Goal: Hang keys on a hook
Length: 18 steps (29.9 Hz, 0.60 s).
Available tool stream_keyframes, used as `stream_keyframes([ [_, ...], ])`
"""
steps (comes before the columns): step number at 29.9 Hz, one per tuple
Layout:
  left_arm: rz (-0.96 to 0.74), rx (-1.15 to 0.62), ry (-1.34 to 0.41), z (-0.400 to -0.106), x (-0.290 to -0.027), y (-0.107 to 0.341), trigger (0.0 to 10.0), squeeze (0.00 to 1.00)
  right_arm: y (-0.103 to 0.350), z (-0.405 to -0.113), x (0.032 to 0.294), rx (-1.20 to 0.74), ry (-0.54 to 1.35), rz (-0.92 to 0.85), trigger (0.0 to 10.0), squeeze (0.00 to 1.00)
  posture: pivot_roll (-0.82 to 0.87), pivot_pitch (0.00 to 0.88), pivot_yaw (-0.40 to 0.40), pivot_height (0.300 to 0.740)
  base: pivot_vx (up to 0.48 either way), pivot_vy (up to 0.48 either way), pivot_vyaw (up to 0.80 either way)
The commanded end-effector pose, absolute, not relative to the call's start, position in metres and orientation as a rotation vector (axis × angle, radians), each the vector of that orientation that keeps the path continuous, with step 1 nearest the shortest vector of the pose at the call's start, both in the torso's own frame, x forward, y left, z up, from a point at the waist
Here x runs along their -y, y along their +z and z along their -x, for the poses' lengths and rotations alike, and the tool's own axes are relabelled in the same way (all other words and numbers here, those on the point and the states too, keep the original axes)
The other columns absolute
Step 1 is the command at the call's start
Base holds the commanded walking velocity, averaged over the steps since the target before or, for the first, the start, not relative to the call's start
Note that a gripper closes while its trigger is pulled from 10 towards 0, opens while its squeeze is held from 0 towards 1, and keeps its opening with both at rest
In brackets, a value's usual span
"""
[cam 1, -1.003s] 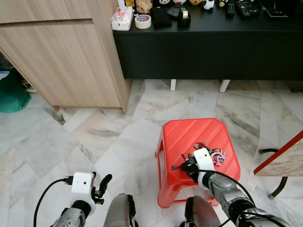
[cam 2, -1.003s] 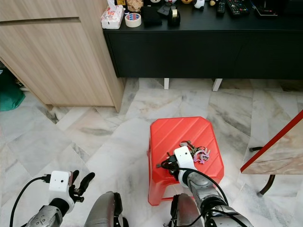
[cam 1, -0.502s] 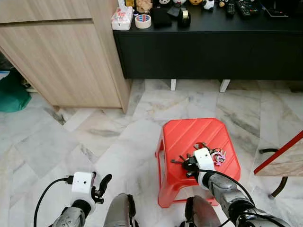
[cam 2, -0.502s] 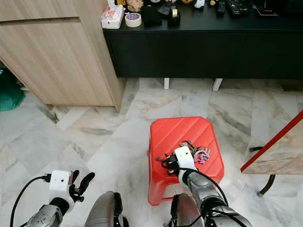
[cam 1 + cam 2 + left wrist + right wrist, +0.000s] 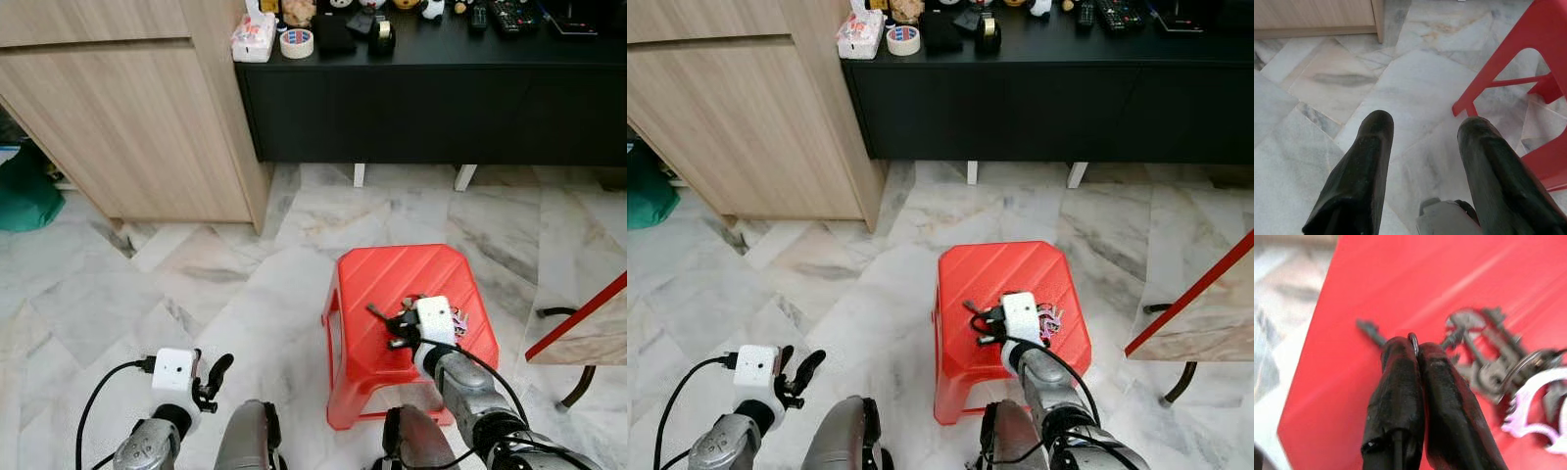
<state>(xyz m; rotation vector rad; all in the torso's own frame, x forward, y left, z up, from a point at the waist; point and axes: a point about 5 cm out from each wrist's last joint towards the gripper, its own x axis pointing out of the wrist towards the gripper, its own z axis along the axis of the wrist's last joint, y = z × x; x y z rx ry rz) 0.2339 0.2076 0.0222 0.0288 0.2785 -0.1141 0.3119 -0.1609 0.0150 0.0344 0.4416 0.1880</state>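
A bunch of keys with a pink and white charm lies on the top of a red plastic stool. My right gripper is low over the stool top, just left of the bunch, and is shut on the key ring between its fingertips. One key sticks out to the left of the gripper. Low on the left, over the marble floor, my left gripper hangs open and holds nothing.
A black low cabinet at the back carries a tape roll, a tissue pack and remotes. A wooden cupboard stands back left, with a green bag beside it. A red-edged table juts in at the right.
My right gripper has moved right and towards the back of the stool top, with the ring pinched at its tips. The left arm has barely shifted.
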Motion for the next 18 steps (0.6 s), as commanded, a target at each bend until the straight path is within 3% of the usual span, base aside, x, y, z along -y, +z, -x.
stream_keyframes([
  [1, -0.046, -0.31, -0.087, -0.23, -0.215, 0.015, 10.0, 0.0, 0.021, -0.314, 0.157, -0.36, 0.154, -0.104, 0.0, 0.0, 0.13, 0.131, 0.02, 0.626, 0.0, 0.0, 0.0],
  [14, -0.047, -0.327, -0.031, -0.243, -0.222, 0.005, 10.0, 0.0, 0.04, -0.315, 0.147, -0.153, 0.102, -0.145, 0.0, 0.0, 0.08, 0.047, 0.002, 0.626, 0.0, 0.0, 0.0],
  [15, -0.045, -0.33, -0.015, -0.246, -0.224, 0.003, 10.0, 0.0, 0.045, -0.313, 0.151, -0.115, 0.056, -0.134, 10.0, 0.0, 0.07, 0.028, -0.004, 0.626, 0.0, 0.0, 0.0],
  [18, -0.042, -0.339, 0.001, -0.249, -0.226, 0.0, 10.0, 0.0, 0.047, -0.31, 0.157, -0.094, 0.004, -0.13, 10.0, 0.0, 0.05, 0.012, -0.007, 0.626, 0.0, 0.0, 0.0],
])
